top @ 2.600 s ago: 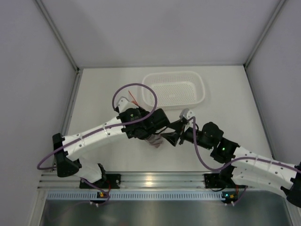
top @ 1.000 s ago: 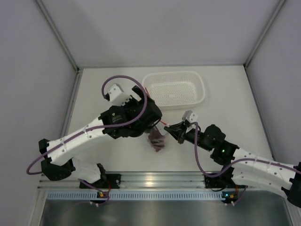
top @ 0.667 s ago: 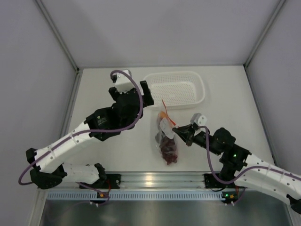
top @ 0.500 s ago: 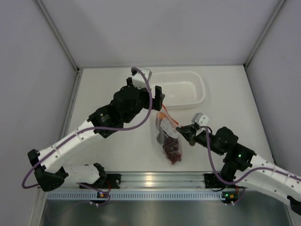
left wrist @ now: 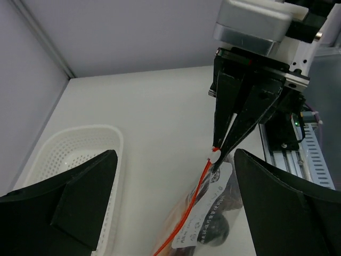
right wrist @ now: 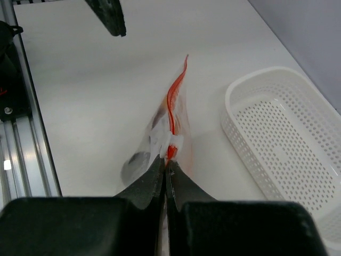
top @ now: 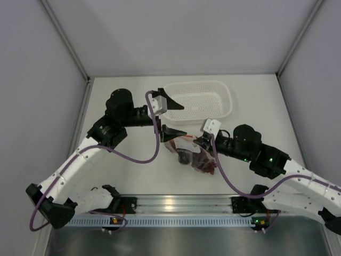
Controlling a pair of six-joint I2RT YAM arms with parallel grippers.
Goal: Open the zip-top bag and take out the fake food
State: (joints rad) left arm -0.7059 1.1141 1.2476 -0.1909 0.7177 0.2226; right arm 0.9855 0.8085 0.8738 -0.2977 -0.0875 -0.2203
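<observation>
right tool pinches the zip-top bag at its zip strip, left tool gapes wide and empty, fake food all inside, so barely started

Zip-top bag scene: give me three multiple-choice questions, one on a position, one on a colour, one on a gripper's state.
1. In the top view, the white basket lies where from the zip-top bag? A farther from the arm bases; B nearer the bases; C under it.
2. The bag's zip strip is: A blue; B orange-red; C green.
3. The left gripper is: A shut on the bag; B open; C shut on the basket.
Answers: 1 A, it sits beyond the bag from them; 2 B, the right wrist view shows it orange-red; 3 B, its fingers stand wide apart while the right gripper pinches the strip.
</observation>
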